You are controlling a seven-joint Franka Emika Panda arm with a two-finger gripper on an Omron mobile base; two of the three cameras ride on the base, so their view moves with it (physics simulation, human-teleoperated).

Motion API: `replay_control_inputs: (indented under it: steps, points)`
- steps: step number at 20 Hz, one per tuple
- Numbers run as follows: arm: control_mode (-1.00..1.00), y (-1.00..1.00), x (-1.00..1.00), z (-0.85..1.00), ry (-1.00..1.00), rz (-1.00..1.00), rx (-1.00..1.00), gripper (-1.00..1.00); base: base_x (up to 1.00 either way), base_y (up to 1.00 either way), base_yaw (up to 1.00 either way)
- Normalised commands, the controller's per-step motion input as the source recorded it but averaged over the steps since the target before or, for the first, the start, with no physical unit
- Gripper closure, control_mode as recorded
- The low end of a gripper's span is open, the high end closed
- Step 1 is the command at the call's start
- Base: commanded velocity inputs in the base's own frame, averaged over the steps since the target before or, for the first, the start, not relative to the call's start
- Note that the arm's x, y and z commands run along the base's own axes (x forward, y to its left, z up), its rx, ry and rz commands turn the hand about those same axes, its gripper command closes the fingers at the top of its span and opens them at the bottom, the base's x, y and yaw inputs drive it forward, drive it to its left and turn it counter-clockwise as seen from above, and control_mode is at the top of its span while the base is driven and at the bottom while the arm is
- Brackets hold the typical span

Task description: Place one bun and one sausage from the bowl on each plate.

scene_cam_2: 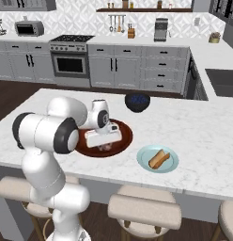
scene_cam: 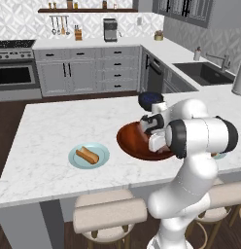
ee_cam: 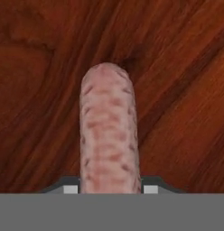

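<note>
— Fingers (ee_cam: 109, 189): closed narrow on either side of the sausage (ee_cam: 109, 135), which runs straight up between them in the hand view, the wood grain of the bowl (ee_cam: 186, 90) behind it.

— Arm pose?

— Bent over at the elbow, hand pointing down into the bowl (scene_cam: 129, 141); the hand's white body hides most of the bowl's middle in both base views.

— Plates?

— Two plates (scene_cam: 76, 163), pale blue, one left of the bowl on the tabletop (scene_cam: 54, 126), carrying a bun (scene_cam: 87, 155). Seen from the right base view, a plate (scene_cam_2: 144, 157) with a bun (scene_cam_2: 158, 159) lies right of the bowl (scene_cam_2: 123, 141).

— Other items?

— Dark blue bowl (scene_cam_2: 137, 101), just beyond the wooden one. Stools (scene_cam_2: 144, 209) along the near edge. Grey cabinets (scene_cam_2: 116, 68), oven (scene_cam_2: 69, 63) and sink (scene_cam: 207, 73) behind.
</note>
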Motion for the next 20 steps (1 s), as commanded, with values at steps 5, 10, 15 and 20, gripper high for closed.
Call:
replay_control_inputs:
  steps: [5, 10, 15, 20]
  points:
    - [-1.00, 0.21, -0.38, 0.90, -0.05, 0.02, 0.00, 1.00, 0.00, 0.00, 0.00]
    - [-1.00, 0.33, -0.57, 0.89, -0.04, 0.00, 0.02, 1.00, 0.00, 0.00, 0.00]
    - [-1.00, 0.62, -0.27, 0.67, 0.00, 0.00, 0.08, 1.00, 0.00, 0.00, 0.00]
    - [-1.00, 0.90, -0.03, 0.04, 0.00, 0.00, 0.07, 1.00, 0.00, 0.00, 0.00]
